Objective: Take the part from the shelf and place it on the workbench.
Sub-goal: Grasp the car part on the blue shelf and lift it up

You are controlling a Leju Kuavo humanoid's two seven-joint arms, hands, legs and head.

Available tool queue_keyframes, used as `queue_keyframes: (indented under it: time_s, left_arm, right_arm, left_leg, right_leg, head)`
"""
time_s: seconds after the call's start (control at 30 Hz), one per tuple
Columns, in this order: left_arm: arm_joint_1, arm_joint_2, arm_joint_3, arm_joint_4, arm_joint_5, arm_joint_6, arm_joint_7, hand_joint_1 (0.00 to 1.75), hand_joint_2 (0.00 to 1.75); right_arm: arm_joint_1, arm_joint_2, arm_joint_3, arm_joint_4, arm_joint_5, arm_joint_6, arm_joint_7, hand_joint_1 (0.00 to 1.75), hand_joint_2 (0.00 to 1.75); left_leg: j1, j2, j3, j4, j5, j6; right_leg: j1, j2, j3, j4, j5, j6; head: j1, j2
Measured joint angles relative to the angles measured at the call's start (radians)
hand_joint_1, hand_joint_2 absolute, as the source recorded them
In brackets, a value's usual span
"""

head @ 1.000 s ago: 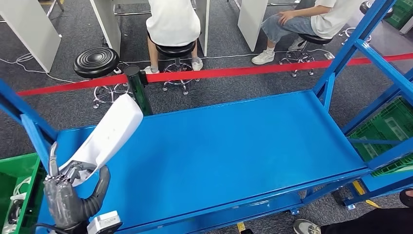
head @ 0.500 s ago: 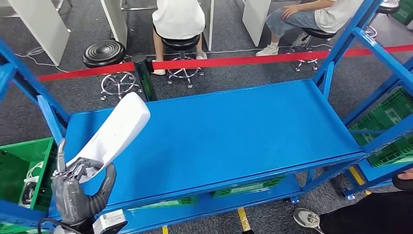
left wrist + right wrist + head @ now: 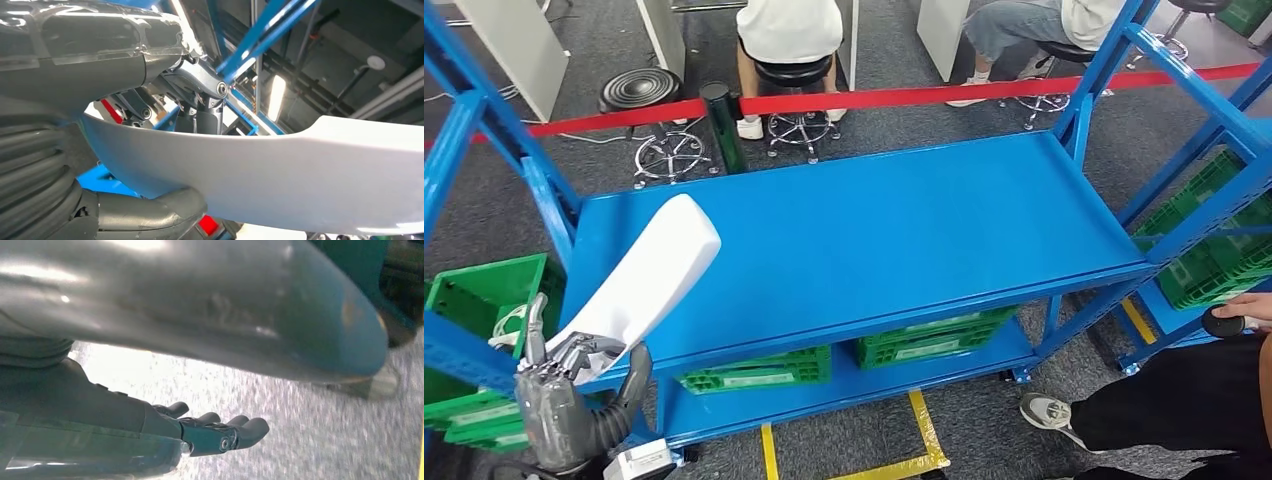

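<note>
Our left hand (image 3: 564, 400) grips the white part (image 3: 649, 275) above the blue shelf (image 3: 874, 230).
Our right hand (image 3: 210, 432) hangs over grey floor, fingers loosely apart, holding nothing.

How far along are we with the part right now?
Pickup looks done: the left hand grips the white part, held above the blue shelf. The right hand hangs free over the floor. Still left: carrying the part to the workbench, lowering it and letting go.

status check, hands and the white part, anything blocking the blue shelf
Left hand grips white part, raised over blue shelf edge. Right hand hangs empty, fingers loosely extended. Shelf top bare.
</note>
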Motion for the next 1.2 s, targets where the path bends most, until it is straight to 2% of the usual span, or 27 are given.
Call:
queue_keyframes:
  time_s: [0.03,0.1,0.13,0.17,0.2,0.23,0.27,0.33,0.37,0.4,0.47,0.5,0.53,0.57,0.63,0.67,0.7,0.73,0.77,0.83,0.87,0.9,0.97,1.03,1.1,1.17,1.2]
  left_arm:
    - [0.000,-0.002,0.000,0.000,0.002,0.000,0.000,1.75,1.75]
    - [0.001,-0.005,-0.002,-0.004,0.003,0.000,0.000,1.75,1.75]
    - [0.002,-0.006,-0.002,-0.006,0.003,0.000,0.000,1.75,1.75]
    - [0.003,-0.007,-0.003,-0.008,0.003,0.000,0.000,1.75,1.75]
    - [0.004,-0.008,-0.003,-0.009,0.003,0.000,0.000,1.75,1.75]
    - [0.005,-0.009,-0.003,-0.009,0.003,0.000,0.000,1.75,1.75]
    - [0.006,-0.009,-0.004,-0.010,0.003,0.000,0.000,1.75,1.75]
    - [0.007,-0.011,-0.005,-0.016,0.004,0.000,0.000,1.75,1.75]
    - [0.008,-0.012,-0.007,-0.021,0.004,0.000,0.000,1.75,1.75]
    - [0.009,-0.013,-0.009,-0.027,0.004,0.000,0.000,1.75,1.75]
    - [0.011,-0.014,-0.013,-0.037,0.004,0.000,0.003,1.75,1.75]
    - [0.013,-0.014,-0.014,-0.040,0.004,0.000,0.003,1.75,1.75]
    - [0.014,-0.013,-0.015,-0.043,0.004,0.000,0.004,1.75,1.75]
    - [0.014,-0.013,-0.016,-0.046,0.004,0.000,0.004,1.75,1.75]
    - [0.016,-0.013,-0.019,-0.051,0.004,0.000,0.004,1.75,1.75]
    - [0.017,-0.012,-0.019,-0.052,0.004,0.000,0.004,1.75,1.75]
    - [0.018,-0.012,-0.019,-0.054,0.004,0.000,0.004,1.75,1.75]
    - [0.018,-0.012,-0.019,-0.055,0.004,0.000,0.004,1.75,1.75]
    - [0.018,-0.012,-0.019,-0.057,0.003,0.000,0.004,1.75,1.75]
    - [0.017,-0.012,-0.019,-0.065,-0.001,0.000,0.004,1.75,1.75]
    - [0.017,-0.013,-0.019,-0.071,-0.003,0.000,0.004,1.75,1.75]
    - [0.016,-0.014,-0.018,-0.078,-0.005,0.000,0.004,1.75,1.75]
    - [0.016,-0.018,-0.017,-0.091,-0.007,0.000,0.002,1.75,1.75]
    - [0.016,-0.025,-0.014,-0.104,-0.002,0.000,0.001,1.75,1.75]
    - [0.017,-0.032,-0.011,-0.115,0.009,0.000,0.000,1.75,1.75]
    - [0.018,-0.035,-0.006,-0.123,0.019,0.000,-0.001,1.75,1.75]
    - [0.020,-0.035,-0.004,-0.129,0.020,0.000,0.002,1.75,1.75]
  right_arm:
    - [0.001,0.000,0.000,0.000,0.000,0.000,0.000,0.00,0.00]
    - [0.001,0.000,0.000,0.000,0.000,0.000,0.000,0.00,0.00]
    - [0.001,0.000,0.000,0.000,0.000,0.000,0.000,0.00,0.00]
    - [0.001,0.000,0.000,0.000,0.000,0.000,0.000,0.00,0.00]
    - [0.000,0.000,0.000,0.000,0.000,0.000,0.000,0.00,0.00]
    - [0.000,0.000,0.000,0.000,0.000,0.000,0.000,0.00,0.00]
    - [-0.001,0.000,0.000,0.000,0.000,0.000,0.000,0.00,0.00]
    - [-0.003,0.000,0.000,0.000,0.000,0.000,0.000,0.00,0.00]
    - [-0.005,0.001,0.000,-0.001,0.000,0.000,0.000,0.00,0.00]
    - [-0.007,0.001,0.000,-0.001,0.000,0.000,0.000,0.00,0.00]
    - [-0.009,0.002,-0.001,-0.001,0.000,0.000,0.000,0.00,0.00]
    - [-0.009,0.001,-0.001,-0.001,0.000,0.000,0.000,0.00,0.00]
    - [-0.008,0.001,-0.001,-0.001,0.000,0.000,0.000,0.00,0.00]
    - [-0.008,0.000,-0.002,0.000,0.000,0.000,0.000,0.00,0.00]
    - [-0.008,0.000,-0.005,0.000,0.000,0.000,0.000,0.00,0.00]
    - [-0.008,0.000,-0.006,0.000,-0.001,0.000,0.000,0.00,0.00]
    - [-0.007,0.000,-0.007,0.000,-0.001,0.000,0.000,0.00,0.00]
    - [-0.007,0.000,-0.007,0.000,-0.002,0.000,0.000,0.00,0.00]
    - [-0.007,0.000,-0.007,0.000,-0.003,0.000,0.000,0.00,0.00]
    - [-0.008,0.001,-0.008,0.000,-0.006,0.000,0.000,0.00,0.00]
    - [-0.009,0.002,-0.008,0.000,-0.008,0.001,0.000,0.00,0.00]
    - [-0.010,0.003,-0.008,0.000,-0.010,0.002,0.000,0.00,0.00]
    - [-0.011,0.004,-0.008,0.000,-0.010,0.005,0.000,0.00,0.00]
    - [-0.010,0.004,-0.008,0.000,-0.008,0.006,0.000,0.00,0.00]
    - [-0.008,0.004,-0.008,0.000,-0.004,0.006,0.000,0.00,0.00]
    - [-0.004,0.005,-0.008,0.000,0.004,0.009,0.001,0.00,0.00]
    - [-0.001,0.005,-0.008,0.000,0.010,0.011,0.003,0.00,0.00]
  left_leg:
    - [0.001,0.000,-0.009,-0.005,0.013,0.011]
    - [0.005,0.001,-0.031,-0.009,0.034,0.026]
    - [0.005,0.001,-0.043,-0.008,0.044,0.028]
    - [0.006,0.001,-0.055,-0.007,0.052,0.027]
    - [0.007,0.002,-0.066,-0.006,0.059,0.024]
    - [0.009,0.002,-0.075,-0.003,0.065,0.020]
    - [0.013,0.002,-0.082,-0.001,0.069,0.016]
    - [0.016,0.002,-0.093,0.006,0.075,0.004]
    - [0.016,0.003,-0.097,0.009,0.078,-0.004]
    - [0.015,0.004,-0.101,0.011,0.082,-0.012]
    - [0.015,0.006,-0.108,0.012,0.091,-0.028]
    - [0.017,0.007,-0.111,0.016,0.089,-0.034]
    - [0.019,0.008,-0.119,0.030,0.073,-0.038]
    - [0.021,0.008,-0.132,0.064,0.043,-0.039]
    - [0.019,0.006,-0.179,0.188,-0.042,-0.037]
    - [0.017,0.005,-0.201,0.252,-0.073,-0.035]
    - [0.014,0.004,-0.211,0.292,-0.086,-0.033]
    - [0.010,0.004,-0.203,0.296,-0.078,-0.028]
    - [0.006,0.003,-0.175,0.262,-0.054,-0.021]
    - [-0.004,0.001,-0.089,0.131,0.000,0.000]
    - [-0.008,0.000,-0.055,0.075,0.015,0.008]
    - [-0.012,0.000,-0.036,0.040,0.020,0.013]
    - [-0.013,0.000,-0.032,0.019,0.018,0.017]
    - [-0.008,0.000,-0.035,0.008,0.025,0.026]
    - [-0.003,0.001,-0.041,0.003,0.035,0.036]
    - [-0.004,0.001,-0.050,0.003,0.041,0.040]
    - [-0.004,0.001,-0.053,0.003,0.043,0.039]
  right_leg:
    - [-0.002,0.001,-0.009,0.013,-0.022,0.006]
    - [-0.005,0.004,-0.039,0.108,-0.114,0.018]
    - [-0.007,0.005,-0.054,0.177,-0.159,0.022]
    - [-0.009,0.005,-0.064,0.239,-0.186,0.027]
    - [-0.012,0.005,-0.060,0.275,-0.192,0.030]
    - [-0.015,0.005,-0.039,0.274,-0.178,0.034]
    - [-0.018,0.005,0.001,0.232,-0.153,0.037]
    - [-0.026,0.007,0.105,0.087,-0.115,0.045]
    - [-0.028,0.010,0.143,0.026,-0.111,0.044]
    - [-0.028,0.014,0.165,-0.012,-0.117,0.040]
    - [-0.024,0.018,0.165,-0.030,-0.126,0.019]
    - [-0.023,0.017,0.162,-0.032,-0.124,0.007]
    - [-0.022,0.015,0.157,-0.033,-0.119,-0.003]
    - [-0.019,0.013,0.152,-0.035,-0.113,-0.013]
    - [-0.010,0.010,0.140,-0.034,-0.103,-0.027]
    - [-0.004,0.009,0.133,-0.033,-0.098,-0.032]
    - [0.002,0.008,0.127,-0.031,-0.095,-0.035]
    - [0.007,0.007,0.121,-0.028,-0.092,-0.037]
    - [0.012,0.007,0.117,-0.026,-0.090,-0.038]
    - [0.019,0.007,0.112,-0.019,-0.088,-0.038]
    - [0.022,0.008,0.109,-0.016,-0.087,-0.036]
    - [0.023,0.008,0.107,-0.013,-0.086,-0.033]
    - [0.024,0.008,0.103,-0.010,-0.081,-0.024]
    - [0.023,0.010,0.095,0.003,-0.093,-0.013]
    - [0.017,0.011,0.062,0.082,-0.150,0.000]
    - [0.010,0.011,0.011,0.214,-0.218,0.012]
    - [0.008,0.011,-0.004,0.259,-0.232,0.015]
  head:
    - [0.002,0.000]
    - [0.012,0.000]
    - [0.019,0.000]
    - [0.023,0.000]
    - [0.026,0.000]
    - [0.028,0.000]
    - [0.030,0.000]
    - [0.038,0.000]
    - [0.043,0.000]
    - [0.044,0.000]
    - [0.038,0.000]
    - [0.030,0.000]
    - [0.023,0.000]
    - [0.012,0.000]
    - [-0.004,0.000]
    - [-0.008,0.000]
    - [-0.010,0.000]
    - [-0.010,0.000]
    - [-0.010,0.000]
    - [-0.010,0.000]
    - [-0.009,0.000]
    - [-0.009,0.000]
    - [-0.010,0.000]
    - [-0.009,0.000]
    - [0.001,0.000]
    - [0.011,0.000]
    - [0.013,0.000]
